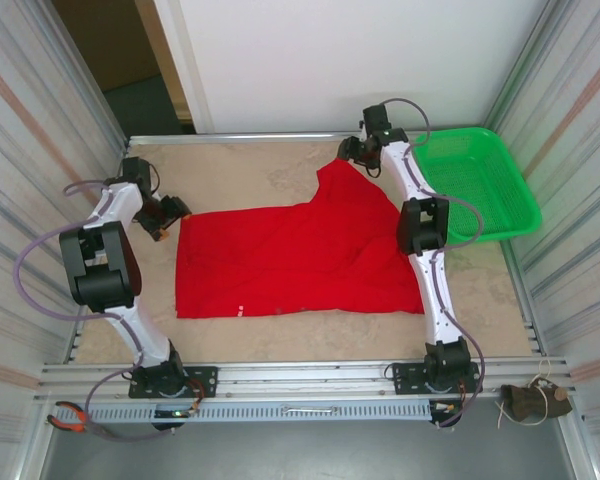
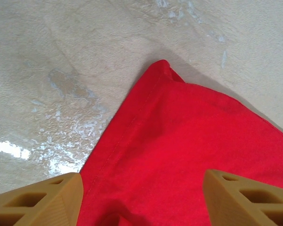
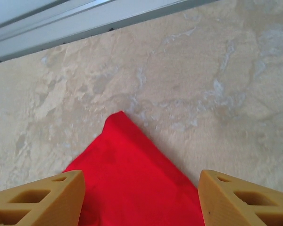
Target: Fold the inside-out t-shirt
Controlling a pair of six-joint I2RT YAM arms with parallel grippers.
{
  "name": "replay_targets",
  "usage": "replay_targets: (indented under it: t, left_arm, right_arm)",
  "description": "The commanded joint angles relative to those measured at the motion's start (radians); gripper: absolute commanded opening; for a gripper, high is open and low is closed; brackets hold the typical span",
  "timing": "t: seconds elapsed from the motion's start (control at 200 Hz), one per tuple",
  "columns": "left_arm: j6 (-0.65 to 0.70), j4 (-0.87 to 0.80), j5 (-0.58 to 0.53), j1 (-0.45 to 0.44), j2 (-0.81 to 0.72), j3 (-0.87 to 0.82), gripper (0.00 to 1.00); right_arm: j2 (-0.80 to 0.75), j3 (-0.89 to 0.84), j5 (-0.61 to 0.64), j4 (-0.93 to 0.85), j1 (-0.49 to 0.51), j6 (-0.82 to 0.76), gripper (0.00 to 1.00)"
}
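The shirt (image 1: 290, 255) lay spread on the table (image 1: 250, 170). The left pincer (image 2: 141, 181) stood open over one corner, and the right pincer (image 3: 141, 179) stood open over another, neither gripping cloth.

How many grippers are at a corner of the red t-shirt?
2. The left gripper is at the far left corner of the t-shirt; the right gripper is at its far right tip, near the green basket. Both are open.

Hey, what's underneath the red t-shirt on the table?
The t-shirt lies spread on the tan table, which shows around its edges. Anything else beneath the cloth is covered, so I cannot tell.
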Motion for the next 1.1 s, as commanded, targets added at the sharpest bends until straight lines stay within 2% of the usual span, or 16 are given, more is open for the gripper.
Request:
replay_targets:
  t: [0.0, 0.245, 0.351, 0.536, 0.681, 0.746, 1.097]
  left_arm:
    - [0.009, -0.032, 0.028, 0.0, 0.019, 0.033, 0.68]
    - [0.0, -0.034, 0.035, -0.001, 0.028, 0.041, 0.68]
    - [-0.005, -0.035, 0.037, 0.0, 0.04, 0.048, 0.68]
    - [-0.004, -0.049, 0.02, 0.0, 0.07, 0.077, 0.69]
    - [0.013, -0.066, -0.007, 0.0, 0.108, 0.124, 0.69]
    - [0.034, -0.08, -0.028, -0.001, 0.137, 0.158, 0.69]
    - [0.154, -0.122, -0.084, -0.043, 0.259, 0.324, 0.67]
  right_arm:
    - [0.047, 0.034, -0.006, 0.068, 0.008, 0.035, 0.64]
    - [0.081, 0.036, -0.05, 0.117, 0.026, 0.061, 0.63]
    - [0.095, 0.036, -0.058, 0.111, 0.036, 0.061, 0.59]
    - [0.104, 0.031, -0.066, 0.093, 0.037, 0.066, 0.36]
    - [0.078, 0.014, -0.088, 0.084, 0.025, 0.07, 0.09]
    - [0.049, -0.008, -0.093, 0.089, 0.018, 0.072, 0.0]
    - [-0.026, -0.051, -0.108, 0.078, -0.01, 0.075, 0.0]
